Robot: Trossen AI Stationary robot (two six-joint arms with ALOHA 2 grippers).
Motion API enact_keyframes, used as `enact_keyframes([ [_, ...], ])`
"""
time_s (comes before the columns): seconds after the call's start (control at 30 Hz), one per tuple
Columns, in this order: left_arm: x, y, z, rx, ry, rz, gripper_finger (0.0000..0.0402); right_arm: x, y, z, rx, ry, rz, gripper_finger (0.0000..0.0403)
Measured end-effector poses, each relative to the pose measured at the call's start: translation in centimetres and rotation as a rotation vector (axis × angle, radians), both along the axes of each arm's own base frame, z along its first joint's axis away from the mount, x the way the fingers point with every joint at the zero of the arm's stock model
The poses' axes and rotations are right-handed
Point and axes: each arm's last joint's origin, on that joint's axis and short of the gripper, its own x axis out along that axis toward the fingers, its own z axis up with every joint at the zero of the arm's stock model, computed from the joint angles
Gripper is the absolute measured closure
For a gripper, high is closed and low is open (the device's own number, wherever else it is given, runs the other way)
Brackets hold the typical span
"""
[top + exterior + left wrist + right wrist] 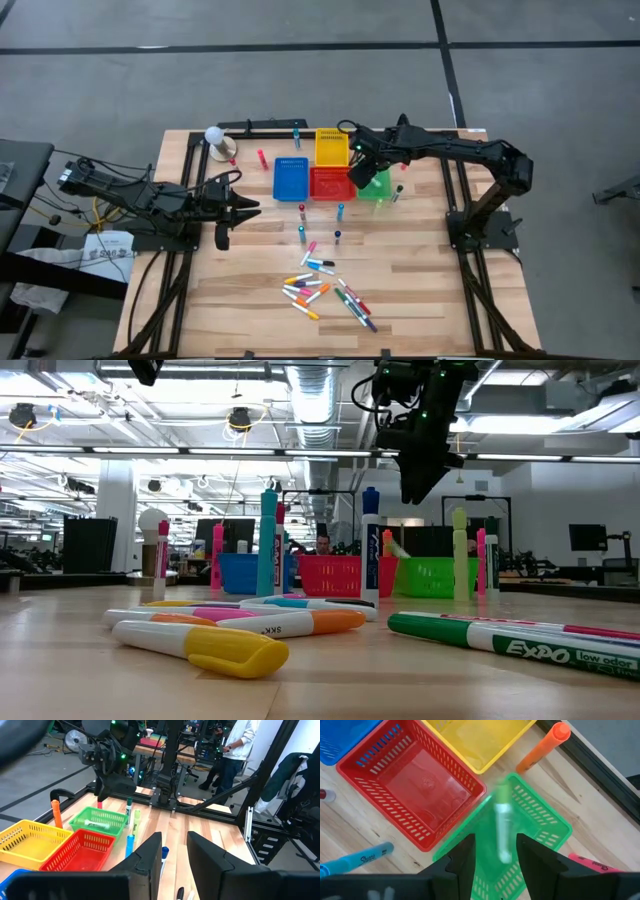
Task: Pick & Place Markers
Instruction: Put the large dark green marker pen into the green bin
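Observation:
My right gripper (pixel 495 842) hangs open above the green bin (pixel 540 827), fingers pointing steeply down. A marker with a green cap and white barrel (pixel 502 827) shows blurred below the gap between the fingers; in the left wrist view the marker (pixel 97 824) is still dropping into the green bin (pixel 107 815). Several more markers (pixel 325 290) lie in a loose heap near the table's front edge, and a few markers (pixel 302 212) stand upright in front of the bins. My left gripper (pixel 250 207) waits at the table's left, open, nothing between its fingers (pixel 150 852).
Blue (pixel 291 178), red (pixel 330 183) and yellow (pixel 332 147) bins stand beside the green bin (pixel 378 187) at the table's far middle. An orange marker (pixel 540 750) stands by the yellow bin. A white ball-shaped object (pixel 215 135) sits at the far left. A person stands beyond the table.

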Motion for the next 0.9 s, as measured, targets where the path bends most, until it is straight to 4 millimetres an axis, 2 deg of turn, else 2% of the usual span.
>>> enact_keyframes([
  [0.5,0.0,0.0,0.0,0.0,0.0,0.0,0.031,0.1,0.0,0.3,-0.003,-0.009,0.002,0.0277],
  [0.73,0.0,0.0,0.0,0.0,0.0,0.0,0.031,0.4,0.3,3.2,-0.038,-0.052,0.035,0.028],
  [0.9,0.0,0.0,0.0,0.0,0.0,0.0,0.031,-1.0,1.9,6.0,-0.188,-0.108,0.025,0.0282],
])
